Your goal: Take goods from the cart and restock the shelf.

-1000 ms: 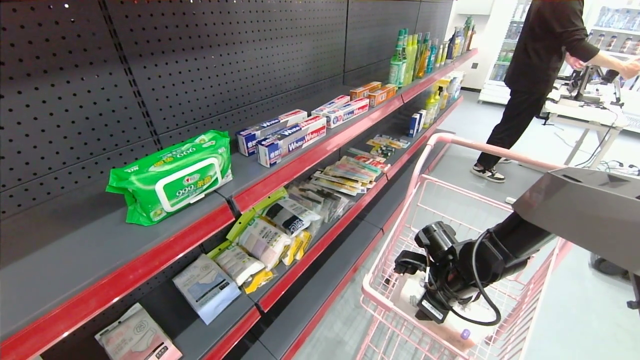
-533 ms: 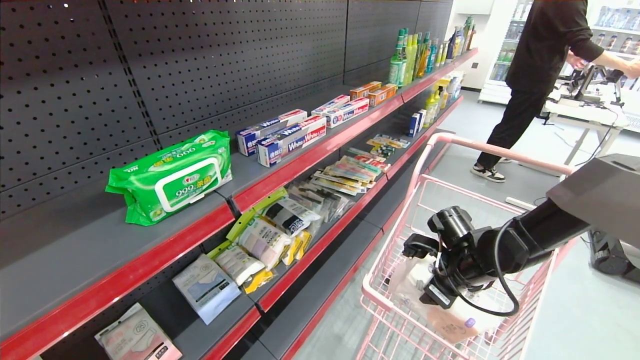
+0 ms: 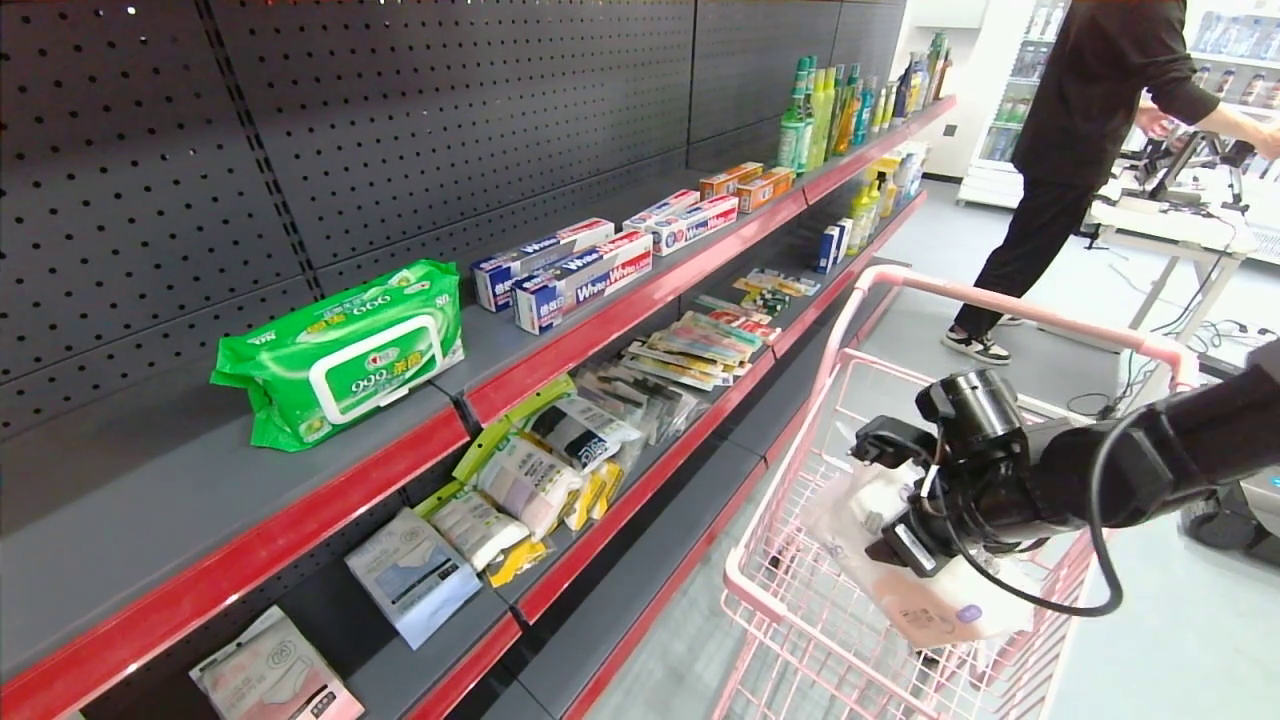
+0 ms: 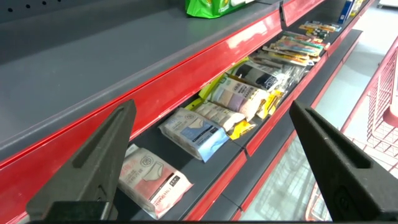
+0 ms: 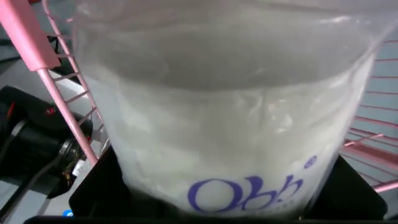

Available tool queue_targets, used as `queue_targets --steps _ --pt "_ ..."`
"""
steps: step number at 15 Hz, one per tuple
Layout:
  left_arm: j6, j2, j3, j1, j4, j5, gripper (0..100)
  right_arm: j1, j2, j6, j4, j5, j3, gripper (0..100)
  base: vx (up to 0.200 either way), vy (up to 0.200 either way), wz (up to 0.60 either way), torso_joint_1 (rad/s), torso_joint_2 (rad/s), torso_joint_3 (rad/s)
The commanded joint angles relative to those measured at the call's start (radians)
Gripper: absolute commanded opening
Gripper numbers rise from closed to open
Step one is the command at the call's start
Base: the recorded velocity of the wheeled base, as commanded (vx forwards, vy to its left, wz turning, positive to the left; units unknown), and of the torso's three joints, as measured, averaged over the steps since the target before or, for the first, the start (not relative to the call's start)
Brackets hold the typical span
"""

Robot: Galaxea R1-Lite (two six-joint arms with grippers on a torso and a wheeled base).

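Observation:
My right gripper (image 3: 893, 520) is shut on a soft white pack in a clear wrapper (image 3: 925, 595), which it holds inside the pink cart's (image 3: 1000, 306) basket near its front rim. Up close the pack (image 5: 230, 124) bulges between the dark fingers (image 5: 93, 196), with a pink cart wire (image 5: 37, 50) beside it. My left gripper (image 4: 217, 168) is open with nothing in it, facing the shelf; its fingers (image 4: 102, 158) stand wide apart in front of the red shelf edge (image 4: 186, 68). The upper shelf board (image 3: 150, 520) has bare grey room left of a green wipes pack (image 3: 340, 350).
Toothpaste boxes (image 3: 580, 270) and bottles (image 3: 820, 110) line the upper shelf farther along. The lower shelf holds several soft packs (image 3: 520, 480) and flat packets (image 3: 690, 345). A person (image 3: 1080, 150) stands at a table beyond the cart.
My right arm has lifted the white pack up and to the right, still inside the cart basket. The shelf goods have not moved.

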State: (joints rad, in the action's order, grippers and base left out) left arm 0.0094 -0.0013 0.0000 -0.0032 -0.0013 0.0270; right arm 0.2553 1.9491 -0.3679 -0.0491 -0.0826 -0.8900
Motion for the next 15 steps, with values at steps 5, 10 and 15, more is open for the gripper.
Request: queue_targets --steps 5,10,15 --pt "0.000 0.001 0.000 0.000 0.000 0.001 100 -0.048 -0.403 0.018 -0.001 -0.039 0.137 0 0.000 0.000 0.00 0.000 0.00 0.000" --pt "0.000 0.001 0.000 0.000 0.000 0.001 100 -0.071 -0.647 0.014 -0.001 -0.089 0.273 0 0.000 0.000 0.00 0.000 0.00 0.000" --pt "0.000 0.001 0.000 0.000 0.000 0.001 100 -0.163 -0.863 0.010 -0.001 -0.089 0.362 0 0.000 0.000 0.00 0.000 0.00 0.000"
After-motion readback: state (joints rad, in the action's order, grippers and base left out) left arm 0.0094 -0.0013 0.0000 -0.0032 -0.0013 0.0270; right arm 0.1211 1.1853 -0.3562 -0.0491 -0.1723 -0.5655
